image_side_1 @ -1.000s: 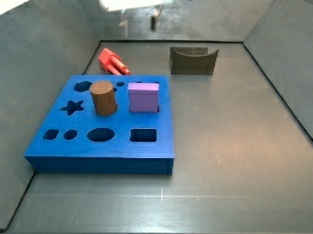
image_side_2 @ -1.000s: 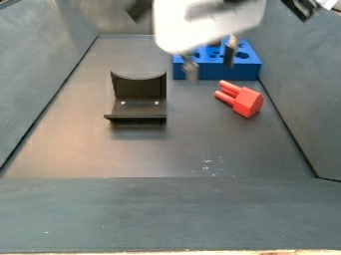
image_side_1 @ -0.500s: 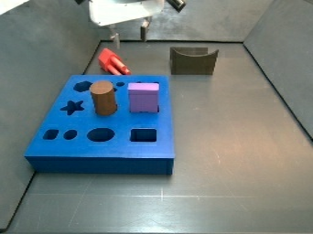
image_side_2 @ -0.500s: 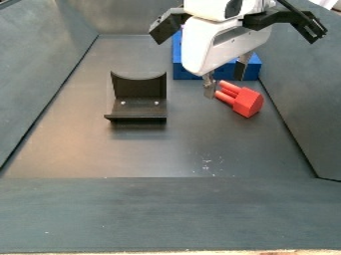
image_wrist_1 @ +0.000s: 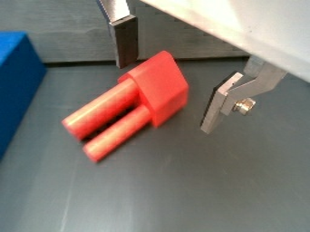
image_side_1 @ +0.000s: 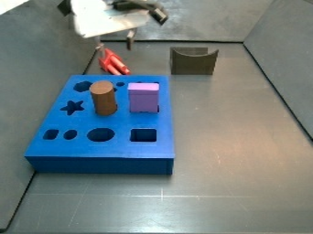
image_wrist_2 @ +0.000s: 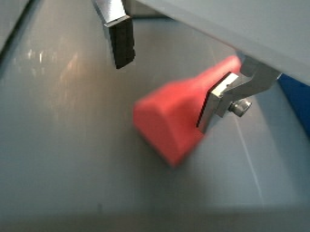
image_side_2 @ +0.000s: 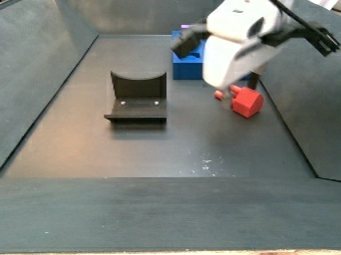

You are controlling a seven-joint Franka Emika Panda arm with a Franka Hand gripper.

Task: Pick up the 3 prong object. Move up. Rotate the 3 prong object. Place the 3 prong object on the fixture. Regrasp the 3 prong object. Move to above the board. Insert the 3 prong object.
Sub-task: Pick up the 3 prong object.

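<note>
The 3 prong object (image_wrist_1: 127, 104) is a small red piece lying on the grey floor, prongs pointing toward the blue board (image_wrist_1: 14, 82). My gripper (image_wrist_1: 173, 77) is open and hangs low over the piece's blocky end, one finger on each side, with gaps showing. In both side views the gripper (image_side_1: 116, 43) (image_side_2: 226, 90) sits right above the red piece (image_side_1: 115, 62) (image_side_2: 246, 102), near a side wall. The dark fixture (image_side_1: 193, 60) (image_side_2: 136, 98) stands apart on the floor. The board (image_side_1: 104, 128) lies flat with shaped holes in its top.
A brown cylinder (image_side_1: 102, 99) and a purple cube (image_side_1: 145, 97) stand in the board's holes. Grey walls enclose the floor, and one wall runs close beside the red piece.
The gripper has travelled from the back of the bin toward the side wall and come down over the red piece. The piece, board and fixture have not moved.
</note>
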